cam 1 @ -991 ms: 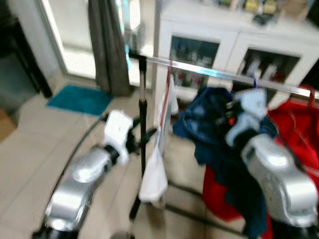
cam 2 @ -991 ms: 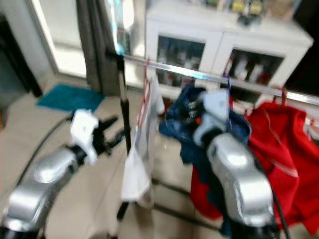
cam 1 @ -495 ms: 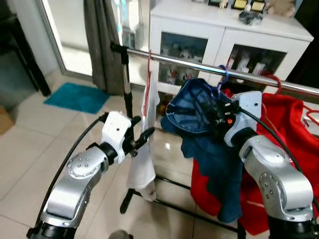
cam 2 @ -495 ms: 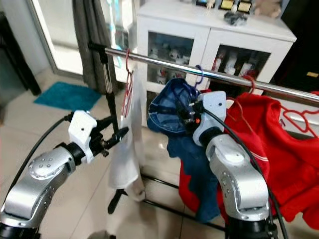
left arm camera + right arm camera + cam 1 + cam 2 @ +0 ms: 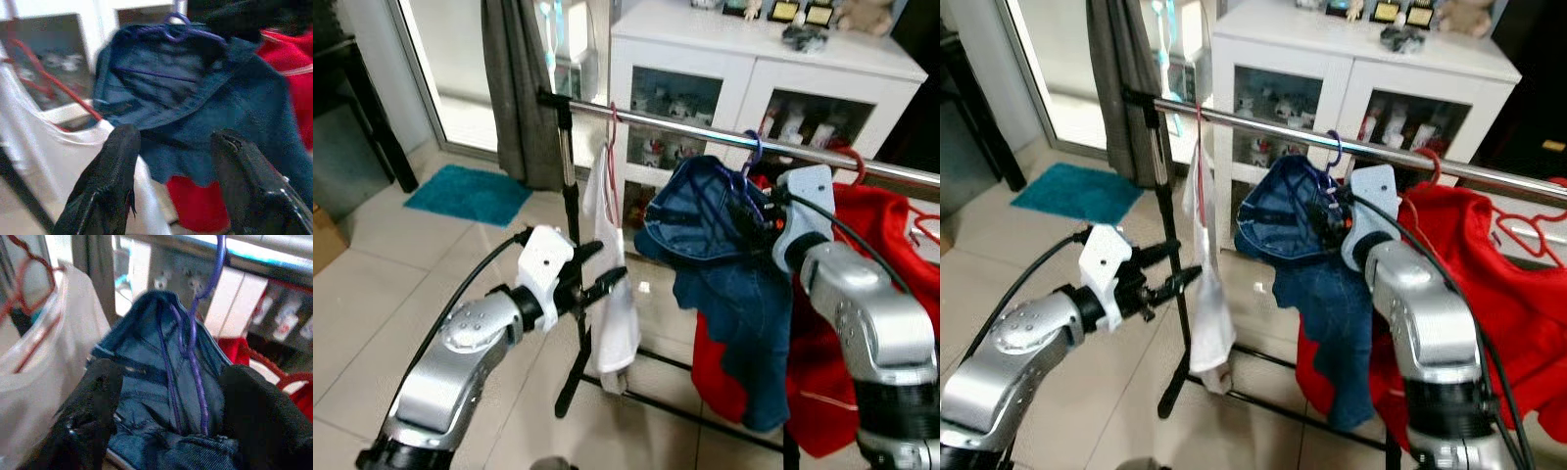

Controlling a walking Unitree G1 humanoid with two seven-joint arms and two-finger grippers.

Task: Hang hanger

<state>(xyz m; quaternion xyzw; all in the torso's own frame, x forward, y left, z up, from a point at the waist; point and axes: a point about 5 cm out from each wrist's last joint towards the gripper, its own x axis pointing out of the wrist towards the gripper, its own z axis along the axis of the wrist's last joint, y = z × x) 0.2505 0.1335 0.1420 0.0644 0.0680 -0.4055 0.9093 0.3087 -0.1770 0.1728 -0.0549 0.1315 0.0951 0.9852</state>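
**Inspector:** Room and floor?

**Assistant:** Pale tiled floor (image 5: 372,284), teal mat (image 5: 470,194) by the glass door, white cabinet (image 5: 1351,88) behind a chrome rail (image 5: 1263,127) on a black stand.

**Inspector:** The hanger?

**Assistant:** The purple hanger (image 5: 193,340) carries blue jeans (image 5: 724,255); its hook sits on the rail, between a white garment (image 5: 612,294) and a red garment (image 5: 1489,294).

**Inspector:** Hands?

**Assistant:** Right hand (image 5: 754,211) is at the jeans' waistband (fingers apart, either side of the hanger). Left hand (image 5: 597,279) is apart, just beside the white garment.
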